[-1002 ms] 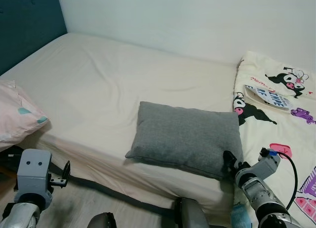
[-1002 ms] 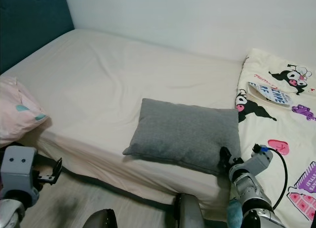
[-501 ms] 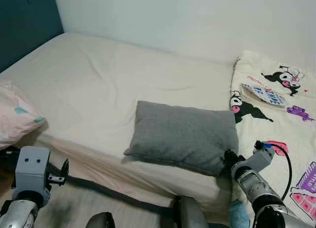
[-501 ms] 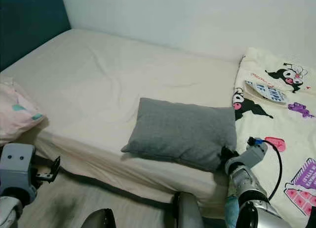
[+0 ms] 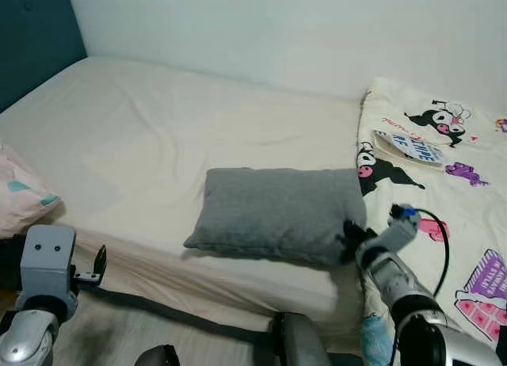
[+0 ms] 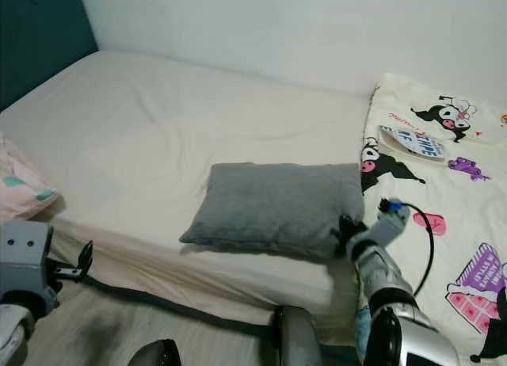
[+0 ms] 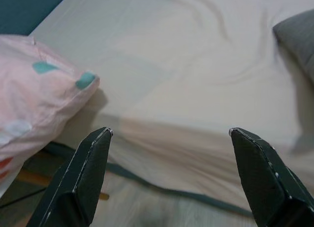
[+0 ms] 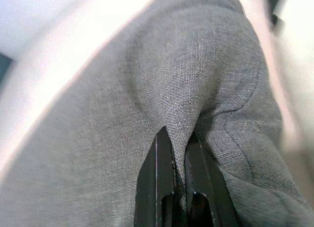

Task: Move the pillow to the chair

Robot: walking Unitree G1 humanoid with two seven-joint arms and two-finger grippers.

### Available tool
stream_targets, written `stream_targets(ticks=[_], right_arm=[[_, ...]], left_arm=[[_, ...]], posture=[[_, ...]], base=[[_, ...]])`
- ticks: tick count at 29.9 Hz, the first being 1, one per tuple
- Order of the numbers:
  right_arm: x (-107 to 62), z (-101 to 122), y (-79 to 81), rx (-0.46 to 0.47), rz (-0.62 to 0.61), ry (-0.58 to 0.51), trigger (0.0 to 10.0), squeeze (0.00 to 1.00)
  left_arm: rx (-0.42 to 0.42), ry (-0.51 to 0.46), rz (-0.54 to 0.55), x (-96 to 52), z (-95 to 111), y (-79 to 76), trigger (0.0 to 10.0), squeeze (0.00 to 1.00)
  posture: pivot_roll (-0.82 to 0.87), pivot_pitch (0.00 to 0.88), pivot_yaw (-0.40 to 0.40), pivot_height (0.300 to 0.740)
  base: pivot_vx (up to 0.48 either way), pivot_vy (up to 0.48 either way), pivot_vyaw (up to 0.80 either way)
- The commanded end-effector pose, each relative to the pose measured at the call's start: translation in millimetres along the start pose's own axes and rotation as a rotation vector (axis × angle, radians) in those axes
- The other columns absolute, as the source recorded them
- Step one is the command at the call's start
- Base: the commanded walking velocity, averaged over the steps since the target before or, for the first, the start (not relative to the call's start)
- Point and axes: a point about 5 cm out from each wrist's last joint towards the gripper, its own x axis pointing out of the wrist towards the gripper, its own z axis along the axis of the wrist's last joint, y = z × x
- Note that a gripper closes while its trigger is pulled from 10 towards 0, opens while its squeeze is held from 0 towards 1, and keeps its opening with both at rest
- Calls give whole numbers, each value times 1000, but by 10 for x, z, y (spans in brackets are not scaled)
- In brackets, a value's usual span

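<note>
A grey pillow [image 5: 273, 214] lies flat on the cream bed sheet [image 5: 158, 120] near the bed's front edge. My right gripper [image 5: 348, 238] is at the pillow's near right corner, shut on a pinch of its fabric. In the right wrist view the two black fingers [image 8: 164, 187] squeeze a fold of the grey pillow [image 8: 147, 104] between them. My left gripper [image 7: 169, 133] is open, low at the left beside the bed's edge, holding nothing.
A pink pillow [image 5: 20, 196] lies at the bed's left edge. A cartoon-print blanket [image 5: 444, 184] covers the right side, with a booklet [image 5: 408, 148] on it. A white wall runs behind the bed; a dark teal headboard [image 5: 32, 41] stands far left.
The camera has shifted, so the whole scene sits further left. My right gripper stays pinched on the pillow's corner, and the pillow's right end looks pulled up slightly.
</note>
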Motion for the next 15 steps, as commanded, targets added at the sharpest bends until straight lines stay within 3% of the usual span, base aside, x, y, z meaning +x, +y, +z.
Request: stream_targets(ticks=[1, 2, 4, 5, 6, 7, 9, 12, 15], right_arm=[[93, 54, 253, 10, 121, -17, 0, 0], [144, 172, 414, 21, 196, -58, 0, 0], [144, 172, 414, 21, 196, -58, 0, 0], [197, 326, 644, 10, 298, -105, 0, 0], [197, 326, 644, 10, 298, -105, 0, 0], [226, 466, 870, 0, 397, -147, 0, 0], [226, 466, 870, 0, 397, -147, 0, 0], [205, 671, 1362, -54, 610, -210, 0, 0], [193, 685, 1441, -69, 644, -216, 0, 0]], left_arm=[[-1, 1, 8, 18, -12, 13, 10000, 0], [-14, -12, 13, 57, 18, -6, 10000, 0], [-14, -12, 13, 57, 18, -6, 10000, 0], [-38, -32, 20, 119, 71, -37, 10000, 0], [-38, -32, 20, 119, 71, -37, 10000, 0], [-52, -55, 23, 181, 132, -66, 10000, 0], [-52, -55, 23, 181, 132, -66, 10000, 0], [-77, -113, 50, 341, 296, -71, 10000, 0], [-82, -123, 60, 377, 324, -59, 10000, 0]], posture=[[46, 22, -50, 535], [44, 14, -49, 540], [44, 14, -49, 540], [51, 0, -51, 545], [51, 0, -51, 545], [55, 0, -53, 550], [55, 0, -53, 550], [63, 0, -70, 565], [63, 0, -76, 570]], base=[[0, 0, 0], [0, 0, 0], [0, 0, 0], [0, 0, 0], [0, 0, 0], [0, 0, 0], [0, 0, 0], [0, 0, 0], [0, 0, 0]])
